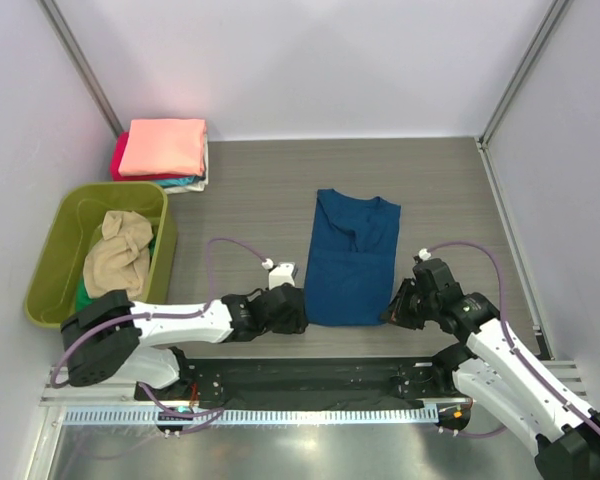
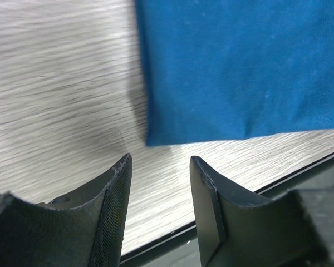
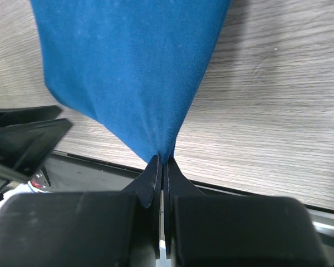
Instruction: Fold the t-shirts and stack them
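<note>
A navy blue t-shirt (image 1: 352, 258) lies folded lengthwise in the middle of the table, collar at the far end. My right gripper (image 1: 398, 305) is shut on its near right corner, and the cloth (image 3: 133, 67) rises in a taut peak from the pinched jaws (image 3: 163, 158). My left gripper (image 1: 288, 312) sits low by the near left corner, open with nothing between its fingers (image 2: 158, 161). The shirt's corner (image 2: 239, 67) lies just ahead of them, not touched. A folded stack topped by a salmon-pink shirt (image 1: 162, 147) sits at the back left.
An olive-green tub (image 1: 60, 262) stands at the left, holding a crumpled tan shirt (image 1: 118, 258) with a bit of green cloth (image 1: 83, 293) under it. The table's black front rail (image 1: 310, 378) runs just behind both grippers. White walls close in the sides and the back.
</note>
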You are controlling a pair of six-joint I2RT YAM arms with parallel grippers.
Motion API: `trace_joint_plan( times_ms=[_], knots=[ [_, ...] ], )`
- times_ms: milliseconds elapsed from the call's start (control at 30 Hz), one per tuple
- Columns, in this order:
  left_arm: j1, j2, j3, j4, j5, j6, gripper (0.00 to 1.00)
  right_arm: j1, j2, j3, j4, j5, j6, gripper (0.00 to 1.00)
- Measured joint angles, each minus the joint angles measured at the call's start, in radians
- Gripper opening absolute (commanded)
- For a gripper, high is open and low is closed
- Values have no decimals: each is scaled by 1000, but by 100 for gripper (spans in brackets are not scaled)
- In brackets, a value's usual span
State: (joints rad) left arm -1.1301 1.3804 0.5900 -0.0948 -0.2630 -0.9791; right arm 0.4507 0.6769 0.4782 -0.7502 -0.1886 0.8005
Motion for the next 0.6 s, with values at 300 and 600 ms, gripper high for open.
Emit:
trace_joint_plan(
  times_ms=[300, 600],
  knots=[
    [3, -33, -10, -42, -37, 48, 48, 0, 31, -15, 10, 3, 0, 1],
    [5, 73, -10, 152, 12, 48, 30, 0, 30, -17, 16, 4, 0, 1]
  ],
)
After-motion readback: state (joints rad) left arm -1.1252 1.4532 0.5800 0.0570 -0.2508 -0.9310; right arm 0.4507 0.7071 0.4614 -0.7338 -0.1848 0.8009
